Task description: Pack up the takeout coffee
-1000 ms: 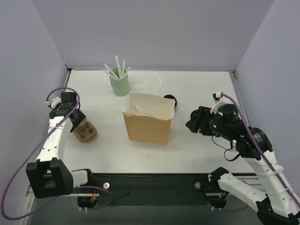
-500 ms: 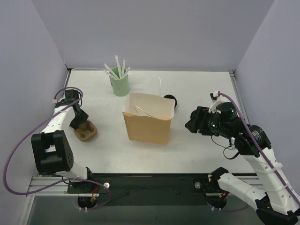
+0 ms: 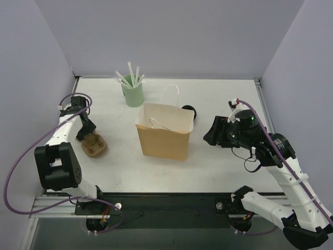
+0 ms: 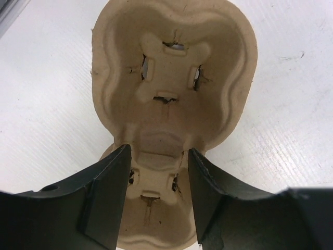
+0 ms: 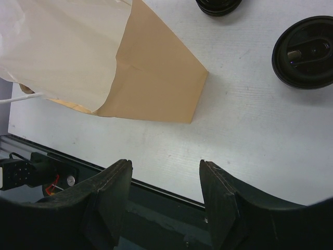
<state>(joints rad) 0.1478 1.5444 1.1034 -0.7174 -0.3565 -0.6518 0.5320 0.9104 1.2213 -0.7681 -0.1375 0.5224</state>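
White tabletop [image 3: 229, 99], takeout coffee [image 5: 307, 52] lying apart from the spread, empty right tool [image 5: 165, 169].

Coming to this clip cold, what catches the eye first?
The open brown paper bag standing mid-table dominates, with a mint-green cup of straws behind it to the left. Near the table's left edge, the left gripper hangs open-jawed over a pulp cup carrier. The right gripper, also open and empty, sits to the right of the bag.
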